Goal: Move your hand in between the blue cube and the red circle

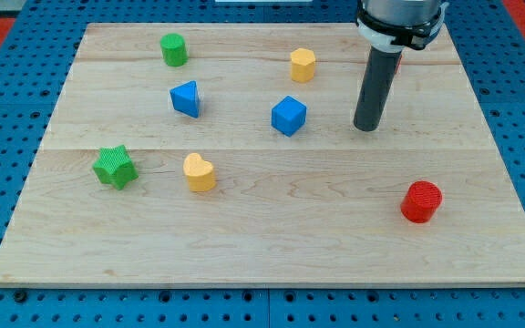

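Observation:
The blue cube (289, 116) sits a little above the board's middle. The red circle (421, 201), a short red cylinder, sits at the lower right. My tip (366, 127) rests on the board to the right of the blue cube, about a cube's width and a half away from it, and up and to the left of the red circle, well apart from it. The dark rod rises from the tip to the arm's head at the view's top.
A wooden board (272, 246) lies on a blue pegboard. On it are a green cylinder (173, 49) at upper left, a yellow hexagon block (303, 65) at upper middle, a blue triangular block (186, 98), a green star (115, 167) at left, and a yellow heart (199, 172).

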Robot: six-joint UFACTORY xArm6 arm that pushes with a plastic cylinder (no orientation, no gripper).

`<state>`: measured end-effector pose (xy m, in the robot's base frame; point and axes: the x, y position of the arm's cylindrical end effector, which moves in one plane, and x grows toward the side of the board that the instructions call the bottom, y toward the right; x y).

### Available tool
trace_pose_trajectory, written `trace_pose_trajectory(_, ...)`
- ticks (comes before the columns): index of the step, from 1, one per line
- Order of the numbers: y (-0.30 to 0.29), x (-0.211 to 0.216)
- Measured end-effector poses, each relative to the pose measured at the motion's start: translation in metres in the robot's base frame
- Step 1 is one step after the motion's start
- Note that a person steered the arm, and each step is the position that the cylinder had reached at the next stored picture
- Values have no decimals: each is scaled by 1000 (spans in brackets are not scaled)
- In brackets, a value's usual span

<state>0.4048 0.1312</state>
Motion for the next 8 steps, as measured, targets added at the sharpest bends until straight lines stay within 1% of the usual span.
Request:
trace_pose_trajectory(3, -3, 4)
trace_pose_trajectory(4, -12, 30)
trace_pose_trajectory(5, -20, 37)
trace_pose_trajectory(6, -40, 37)
trace_pose_trajectory(8, -39, 37)
